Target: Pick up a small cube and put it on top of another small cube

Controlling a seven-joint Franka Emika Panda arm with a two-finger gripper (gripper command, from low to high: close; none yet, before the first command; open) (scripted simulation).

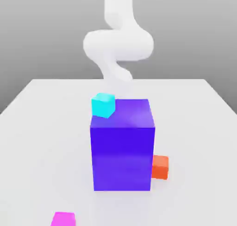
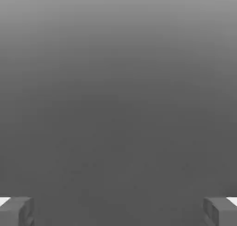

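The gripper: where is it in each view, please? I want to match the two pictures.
Hand view: the gripper is open, its fingers at opposite edges.
Exterior view: its place and exact outline are hard to tell; the lower end of the white arm is just beyond the blue block.
Shared landmark: none is sure; I cannot tell what the grey background is.

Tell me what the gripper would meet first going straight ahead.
Probably nothing nearby: ahead of the open gripper is plain grey with no object in line, though its depth is unclear.
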